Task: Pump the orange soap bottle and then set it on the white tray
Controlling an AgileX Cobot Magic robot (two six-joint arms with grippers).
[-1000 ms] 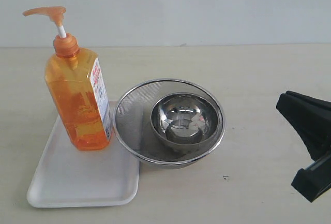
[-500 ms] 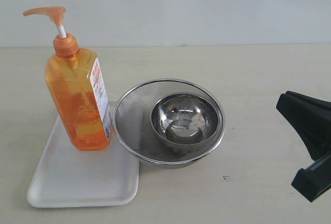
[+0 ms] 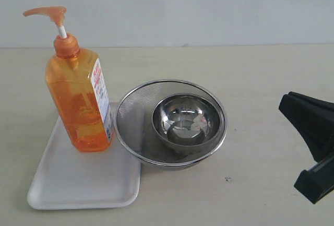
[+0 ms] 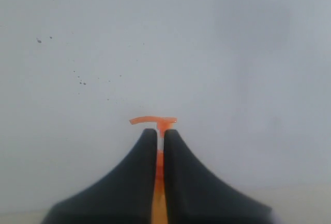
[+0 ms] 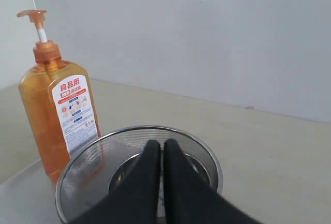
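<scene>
The orange soap bottle (image 3: pixel 78 100) stands upright on the far end of the white tray (image 3: pixel 78 184), at the left of the table, with its pump head up and no gripper touching it. My right gripper (image 3: pixel 286 106) hangs at the right edge, shut and empty, well away from the bottle. In the right wrist view its fingertips (image 5: pixel 158 144) point over the bowls, with the bottle (image 5: pixel 51 115) beyond them. My left gripper (image 4: pixel 160 131) is shut; the bottle's pump head (image 4: pixel 153 121) shows far beyond its tips. The left arm is outside the exterior view.
A round steel mesh bowl (image 3: pixel 130 127) sits right beside the tray, touching its edge, with a smaller shiny steel bowl (image 3: pixel 185 119) inside it. A pale wall rises behind the beige table (image 3: pixel 261 80).
</scene>
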